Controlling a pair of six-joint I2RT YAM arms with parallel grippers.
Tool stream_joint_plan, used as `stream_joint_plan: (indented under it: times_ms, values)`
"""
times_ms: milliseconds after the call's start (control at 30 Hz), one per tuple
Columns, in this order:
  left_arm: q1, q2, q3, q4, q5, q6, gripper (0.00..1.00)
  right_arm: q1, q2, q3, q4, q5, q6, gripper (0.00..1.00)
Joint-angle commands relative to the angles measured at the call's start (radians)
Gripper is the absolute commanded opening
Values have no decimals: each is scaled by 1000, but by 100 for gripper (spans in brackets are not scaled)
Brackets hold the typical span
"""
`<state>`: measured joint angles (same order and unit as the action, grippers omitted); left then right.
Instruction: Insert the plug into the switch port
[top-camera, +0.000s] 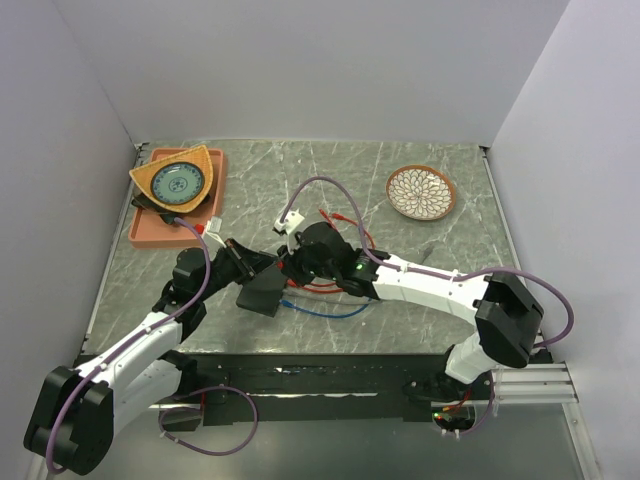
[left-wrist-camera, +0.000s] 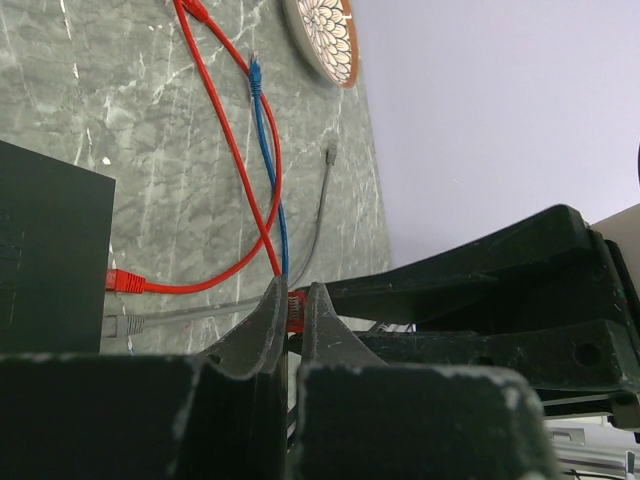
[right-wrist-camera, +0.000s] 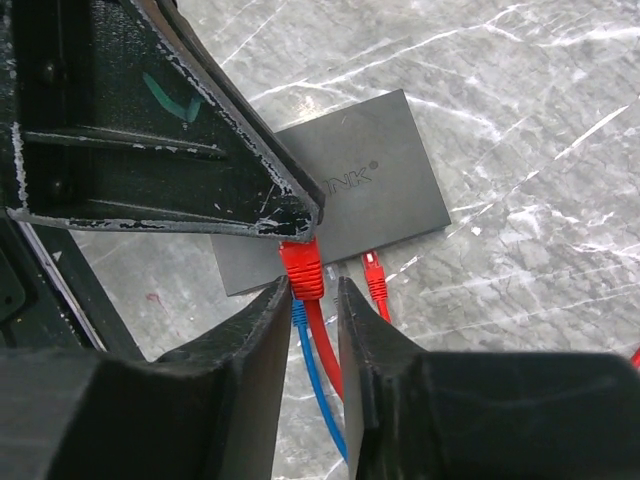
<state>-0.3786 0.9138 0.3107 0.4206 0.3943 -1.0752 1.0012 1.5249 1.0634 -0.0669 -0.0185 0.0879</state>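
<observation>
The switch is a flat black box on the marble table; it also shows in the top view and the left wrist view. A red plug and a grey plug sit in ports on its edge; the port openings are hidden. My left gripper is shut on the tip of another red plug, held above the table just off that edge. My right gripper straddles the same plug's boot. Its jaws are slightly apart, with a gap on the right side.
A loose blue cable and the red cable trail across the table to the right of the switch. A patterned plate lies at the back right. An orange tray with a dish stands at the back left.
</observation>
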Motion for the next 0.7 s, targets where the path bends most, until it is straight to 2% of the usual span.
stream_joint_plan:
  times_ms: [0,133,167,200,567,600,667]
  values:
    - [-3,-9,39,30,6,0,1,8,-3,49,38,15,9,28]
    - [-3,-7,36,35,9,-3,1,8,11,59,33,23,16,17]
    - [-3,-6,37,32,11,-2,1,8,20,63,32,47,16,2]
    - [-3,-6,38,29,11,-2,1,10,27,72,30,49,16,0]
    - [-5,-23,37,0,-11,12,3,14,23,53,21,124,0,0]
    - [-3,-23,42,-8,-15,15,11,14,20,44,24,126,-4,0]
    - [-3,-23,50,-25,-25,26,19,14,12,40,18,134,-11,0]
